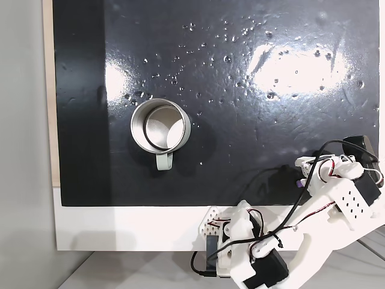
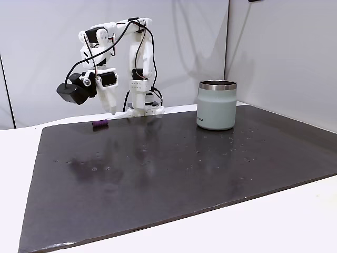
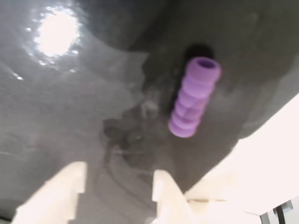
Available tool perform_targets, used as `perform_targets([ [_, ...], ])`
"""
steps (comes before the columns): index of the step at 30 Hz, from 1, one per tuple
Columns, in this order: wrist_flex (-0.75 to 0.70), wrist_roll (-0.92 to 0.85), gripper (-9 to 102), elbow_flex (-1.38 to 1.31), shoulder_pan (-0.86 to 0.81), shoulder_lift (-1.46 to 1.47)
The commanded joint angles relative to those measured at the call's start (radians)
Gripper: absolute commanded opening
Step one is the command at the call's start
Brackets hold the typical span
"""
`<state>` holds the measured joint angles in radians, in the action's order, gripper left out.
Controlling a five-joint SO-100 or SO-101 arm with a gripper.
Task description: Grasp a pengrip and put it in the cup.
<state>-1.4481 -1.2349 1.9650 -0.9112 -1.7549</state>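
The purple ribbed pengrip (image 3: 194,98) lies flat on the dark mat, close to the mat's edge; it is also a small purple spot in both fixed views (image 2: 100,124) (image 1: 299,183). My gripper (image 3: 114,186) hovers just above the mat beside it, open, with bare mat between its pale fingers (image 3: 166,196). The pengrip is outside the fingers, ahead and to the right in the wrist view. In a fixed view the gripper (image 2: 112,107) hangs a little above and right of the pengrip. The grey-green cup (image 1: 160,126) stands upright and far off, steel inside showing, also seen from the side (image 2: 217,105).
The dark mat (image 2: 174,168) is shiny and speckled with small droplets. A white table border (image 1: 120,226) runs along its edge, where the arm's base (image 1: 240,247) and cables sit. White walls stand behind the arm.
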Motion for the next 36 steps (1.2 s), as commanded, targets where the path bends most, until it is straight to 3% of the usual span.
perform_targets([
  [1, -0.029, -0.023, 21, -0.077, -0.046, -0.052],
  [7, -0.017, -0.046, 22, -0.078, -0.100, -0.031],
  [18, 0.149, -0.081, 30, -0.026, -0.164, 0.067],
  [36, 0.207, -0.124, 22, 0.094, -0.189, 0.112],
])
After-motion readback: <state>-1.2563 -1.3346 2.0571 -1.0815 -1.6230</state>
